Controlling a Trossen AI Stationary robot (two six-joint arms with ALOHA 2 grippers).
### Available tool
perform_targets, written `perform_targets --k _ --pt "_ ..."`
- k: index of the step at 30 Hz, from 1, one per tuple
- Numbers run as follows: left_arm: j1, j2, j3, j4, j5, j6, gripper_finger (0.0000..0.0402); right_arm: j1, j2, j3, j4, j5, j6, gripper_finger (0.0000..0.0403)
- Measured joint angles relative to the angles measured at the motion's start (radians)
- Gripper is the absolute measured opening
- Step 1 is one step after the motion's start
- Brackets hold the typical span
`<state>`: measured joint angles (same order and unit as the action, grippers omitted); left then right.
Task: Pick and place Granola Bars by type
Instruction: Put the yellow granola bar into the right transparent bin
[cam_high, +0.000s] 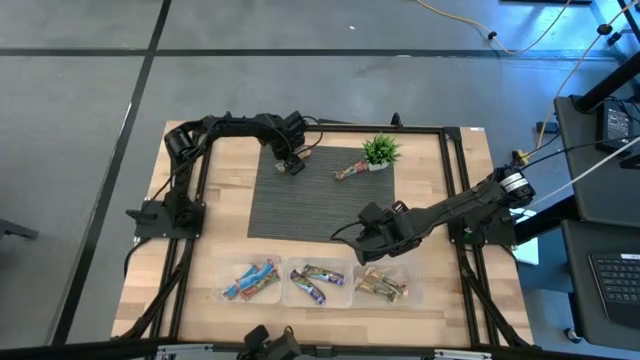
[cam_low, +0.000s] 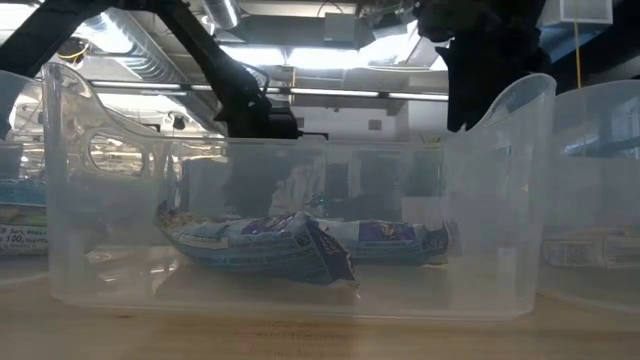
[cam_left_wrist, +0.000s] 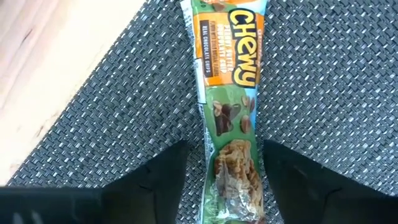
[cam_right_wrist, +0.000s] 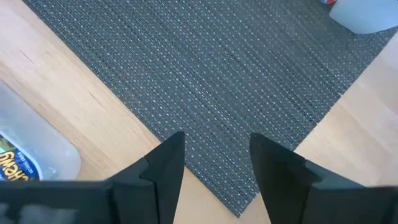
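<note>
Three clear plastic bins (cam_high: 318, 296) seen in high view along near table edge: blue bars (cam_high: 252, 281) in left bin, purple bars (cam_high: 318, 283) in middle, tan bars (cam_high: 382, 285) in right. One bar (cam_high: 352, 171) left beside potted plant (cam_high: 379, 152). Left gripper (cam_high: 291, 163) lowered at woven grey mat (cam_high: 300, 210) far edge; right gripper (cam_high: 368, 236) held above mat's near edge.

Low view: purple bars (cam_low: 290, 245) lying flat in translucent bin (cam_low: 500, 170).

Left wrist view: fingers (cam_left_wrist: 155, 180) spread around green Chewy bar (cam_left_wrist: 230, 106) on mat.

Right wrist view: fingers (cam_right_wrist: 168, 165) apart, nothing held.

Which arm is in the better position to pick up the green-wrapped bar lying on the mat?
The left. Its end effector is open with the green bar between its fingers, on the grey mat. The right end effector hangs near the bins, empty.
</note>
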<state>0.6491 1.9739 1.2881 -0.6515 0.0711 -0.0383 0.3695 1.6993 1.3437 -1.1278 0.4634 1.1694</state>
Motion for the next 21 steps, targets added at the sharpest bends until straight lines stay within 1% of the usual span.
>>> perform_targets --k 3,13,17,21 --pt "0.000 0.000 0.000 -0.002 0.000 -0.011 0.0178 0.000 0.000 0.000 -0.003 -0.015 -0.004 0.0184" --pt "0.000 -0.001 0.000 -0.001 -0.029 0.009 0.0076 0.000 0.000 0.000 -0.011 -0.015 -0.004 0.0184" --pt "0.000 -0.015 0.016 -0.028 -0.033 0.026 0.0057 0.000 0.000 0.000 -0.011 -0.015 -0.004 0.0184" --pt "0.000 -0.070 0.042 -0.034 0.023 0.026 0.0054 0.000 0.000 0.000 -0.013 -0.015 -0.004 0.0184"
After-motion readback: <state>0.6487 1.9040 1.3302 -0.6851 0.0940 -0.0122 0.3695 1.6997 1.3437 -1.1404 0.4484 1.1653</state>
